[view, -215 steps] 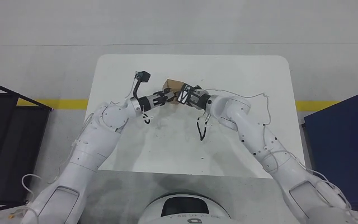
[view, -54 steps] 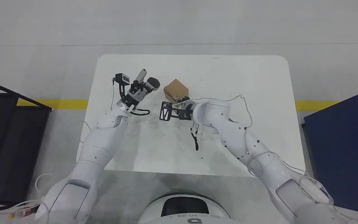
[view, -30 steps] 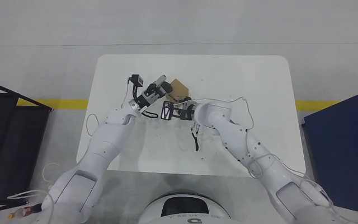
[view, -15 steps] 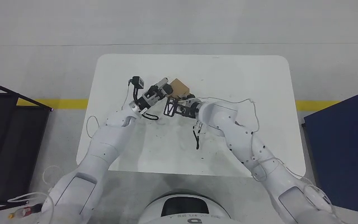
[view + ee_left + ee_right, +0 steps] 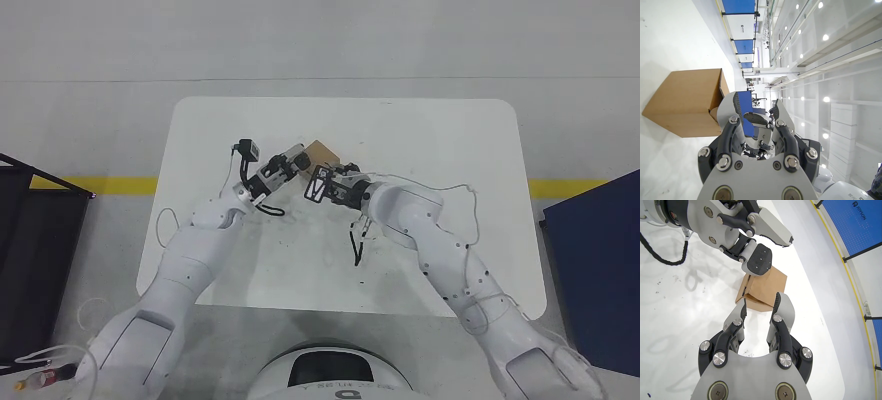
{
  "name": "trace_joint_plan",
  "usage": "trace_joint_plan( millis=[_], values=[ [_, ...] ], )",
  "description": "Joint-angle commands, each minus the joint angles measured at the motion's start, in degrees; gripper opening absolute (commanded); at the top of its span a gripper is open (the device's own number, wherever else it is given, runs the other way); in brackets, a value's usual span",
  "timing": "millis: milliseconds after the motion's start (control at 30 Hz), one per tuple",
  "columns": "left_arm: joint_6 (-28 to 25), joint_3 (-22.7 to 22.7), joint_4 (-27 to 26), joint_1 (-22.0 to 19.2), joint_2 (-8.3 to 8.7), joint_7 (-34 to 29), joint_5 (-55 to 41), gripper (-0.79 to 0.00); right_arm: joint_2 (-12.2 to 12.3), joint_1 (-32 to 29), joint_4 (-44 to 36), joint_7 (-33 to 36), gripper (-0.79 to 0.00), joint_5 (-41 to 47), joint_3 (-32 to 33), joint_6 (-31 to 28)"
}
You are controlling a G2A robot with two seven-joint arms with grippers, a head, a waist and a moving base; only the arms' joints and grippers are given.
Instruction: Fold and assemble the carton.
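Small brown carton [image 5: 322, 150] lies on white table [image 5: 450, 250], approx 11 o'clock of centre. L gripper [image 5: 757, 108], jaws spread, sits at its 8 o'clock w/ one pad [image 5: 758, 263] by the top edge. R gripper [image 5: 761, 305], also spread, waits at 6 o'clock facing the loose end flaps [image 5: 748, 292]. Best approach: L braces the box while R pushes the flaps in squarely and slowly, w/o sliding it.

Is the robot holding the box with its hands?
Nothing yet. The left hand and the right hand are both open, right next to the carton.
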Motion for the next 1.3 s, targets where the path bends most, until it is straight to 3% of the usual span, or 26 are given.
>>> trace_joint_plan(
  millis=[0,333,500,633,700,867,933,1067,1267],
  values=[
    [0.0,-0.02,0.03,0.2,-0.04,-0.06,-0.04,-0.406,0.01,-0.05,-0.03,-0.11,-0.514,0.06,0.07,-0.14],
    [-1.02,-0.7,-2.26,0.78,-0.08,0.3,0.36,-0.403,-0.04,0.13,0.39,-0.55,-0.505,0.28,0.04,-0.72],
    [-2.64,-5.07,-9.86,2.68,1.45,0.29,1.29,-0.308,-0.06,0.27,1.0,-0.85,-0.505,0.81,0.26,-0.91],
    [0.37,-9.23,-12.48,3.59,3.01,2.84,5.91,-0.305,-0.05,0.26,1.38,-1.43,-0.502,1.55,0.59,-1.19],
    [2.09,-9.92,-12.54,3.06,3.26,3.81,7.07,-0.339,-0.01,0.18,1.6,-1.68,-0.502,1.97,0.91,-1.19],
    [5.84,-8.18,-6.29,0.3,2.73,3.34,7.33,-0.342,0.28,-1.12,1.08,-3.29,-0.499,4.21,2.61,-1.48],
    [6.46,-6.62,-3.02,-0.74,2.12,2.4,6.57,-0.302,0.49,-1.89,0.55,-3.93,-0.502,5.24,3.72,-1.55],
    [6.36,-4.4,4.16,-3.34,0.94,3.5,6.5,-0.28,0.99,-3.69,-0.79,-4.79,-0.499,6.47,6.02,-1.57],
    [4.04,-2.61,9.76,-5.72,-0.26,2.64,6.34,-0.271,1.75,-6.45,-3.18,-5.79,-0.468,7.23,9.2,-1.72]
  ],
)
